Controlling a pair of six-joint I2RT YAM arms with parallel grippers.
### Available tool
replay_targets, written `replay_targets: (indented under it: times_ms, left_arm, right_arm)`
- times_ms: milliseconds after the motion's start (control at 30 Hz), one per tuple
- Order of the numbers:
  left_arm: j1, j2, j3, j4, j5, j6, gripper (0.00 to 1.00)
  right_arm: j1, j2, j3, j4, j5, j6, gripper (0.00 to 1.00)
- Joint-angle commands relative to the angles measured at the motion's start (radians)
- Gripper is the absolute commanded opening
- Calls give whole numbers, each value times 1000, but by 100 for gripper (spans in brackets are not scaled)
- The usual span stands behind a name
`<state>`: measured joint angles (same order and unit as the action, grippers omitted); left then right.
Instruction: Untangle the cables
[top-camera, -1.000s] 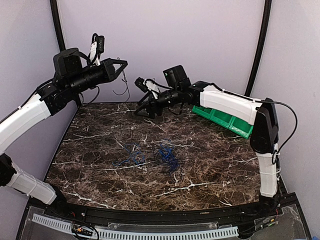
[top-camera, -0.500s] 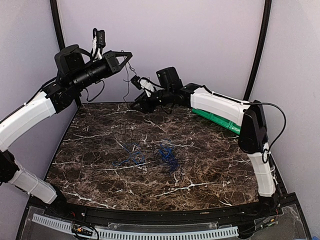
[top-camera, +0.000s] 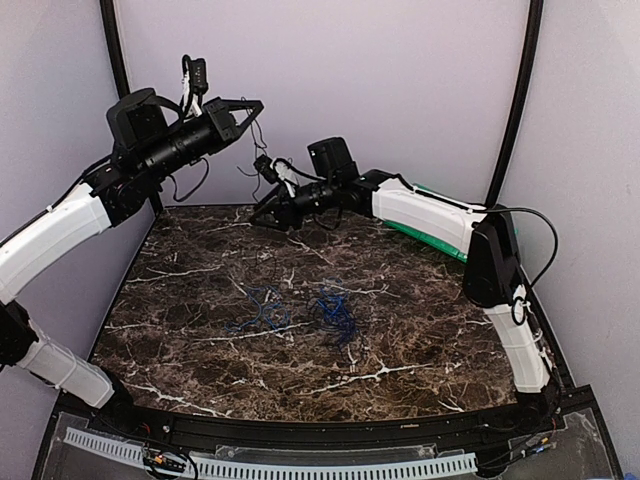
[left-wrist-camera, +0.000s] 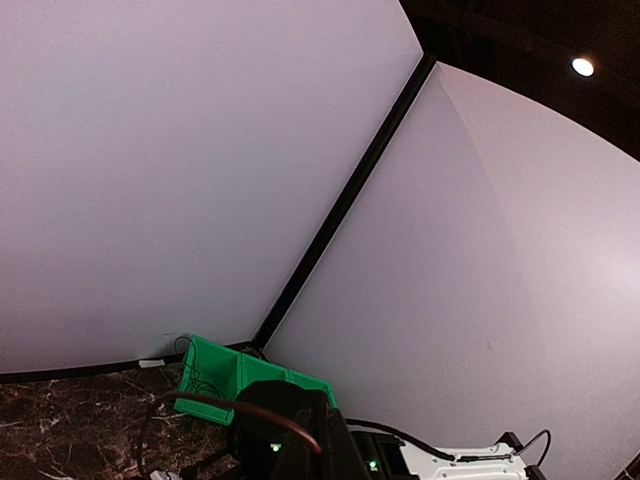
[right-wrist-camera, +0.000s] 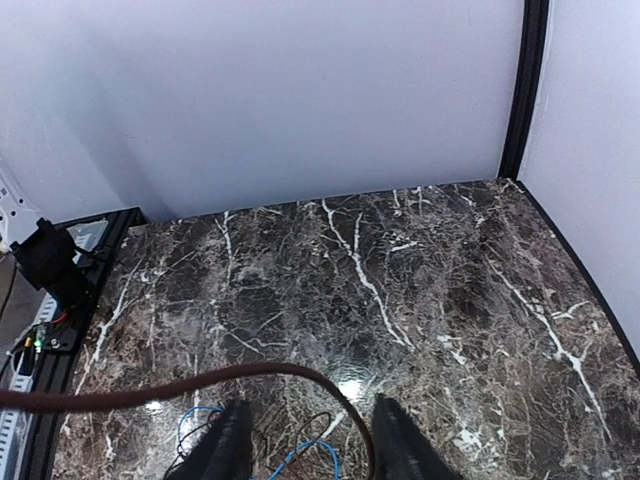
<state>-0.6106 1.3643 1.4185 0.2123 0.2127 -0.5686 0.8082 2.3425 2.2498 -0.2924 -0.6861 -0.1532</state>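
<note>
Thin blue cables (top-camera: 262, 312) and a blue-and-black clump (top-camera: 335, 313) lie on the dark marble table (top-camera: 420, 330) near its middle. My left gripper (top-camera: 250, 107) is raised high at the back left, fingers closed to a point, and a thin black cable (top-camera: 252, 150) hangs from its tip. My right gripper (top-camera: 268, 211) reaches to the back left below it, well above the table. In the right wrist view its fingertips (right-wrist-camera: 228, 442) stand apart with a dark cable between them. The dark cable (right-wrist-camera: 250, 370) arcs across that view, with blue and black cables (right-wrist-camera: 310, 462) below.
A green bin (left-wrist-camera: 215, 375) with thin wires in it stands at the back right, mostly hidden behind my right arm in the top view (top-camera: 432, 233). Purple walls close the back and sides. A dark cable (left-wrist-camera: 240, 405) crosses the left wrist view.
My left gripper has risen a little with the hanging black cable. My right arm has swung further left along the back, so its gripper is now closer under the left one.
</note>
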Motion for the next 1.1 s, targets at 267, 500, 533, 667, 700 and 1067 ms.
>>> replay_targets:
  times_ms: [267, 500, 533, 667, 700, 1067]
  left_arm:
    - [5, -127, -103, 17, -91, 44, 0]
    - [5, -241, -446, 60, -251, 44, 41]
    - [5, -243, -463, 57, -250, 43, 43]
    - [5, -242, -556, 68, -237, 11, 50]
    - [5, -241, -584, 82, -234, -1, 51]
    - [5, -160, -702, 147, -144, -24, 55]
  right_arm:
    - [-59, -127, -38, -8, 29, -38, 0]
    - [-142, -307, -49, -60, 194, -195, 0]
    - [-156, -319, -49, -58, 205, -200, 0]
    - [-204, -331, -1, -57, 230, -195, 0]
    - [-217, -329, 19, -55, 235, -193, 0]
    - [-335, -300, 178, -10, 313, -158, 0]
